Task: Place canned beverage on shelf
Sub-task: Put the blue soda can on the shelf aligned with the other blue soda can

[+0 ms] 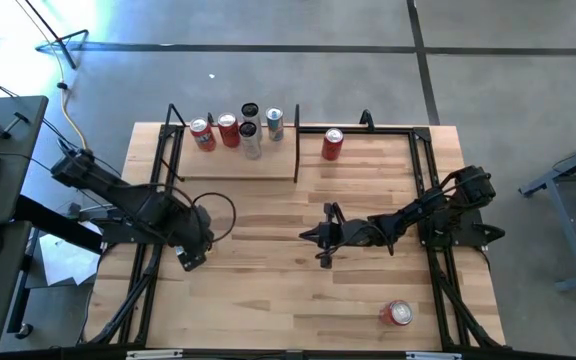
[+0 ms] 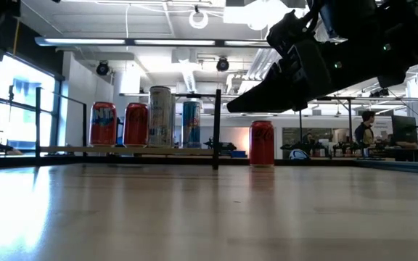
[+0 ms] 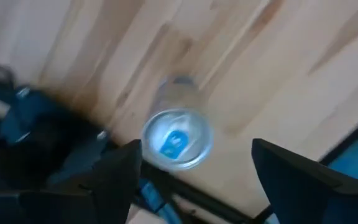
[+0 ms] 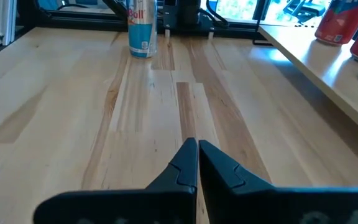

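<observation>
The slim blue-and-silver can stood on the bare planks of the table near its left side, with the black side frame close behind it as the right wrist view showed. It was upright, its long axis vertical and its lid facing straight up into the left wrist camera. The left tool hung directly over it with its fingers spread wide, one on either side of the lid and neither visibly touching the can.

The shelf lay along the table's far edge on the left half, closed on its right by the thin upright end panel. Five cans stood bunched toward its back, leaving its front strip bare. A red can stood on the table just beyond the end panel, and another red can stood near the front right corner.

The right tool hovered over mid-table, pressed together and holding nothing. Open planks lay between it and the left tool, and from there up to the shelf's front edge.
</observation>
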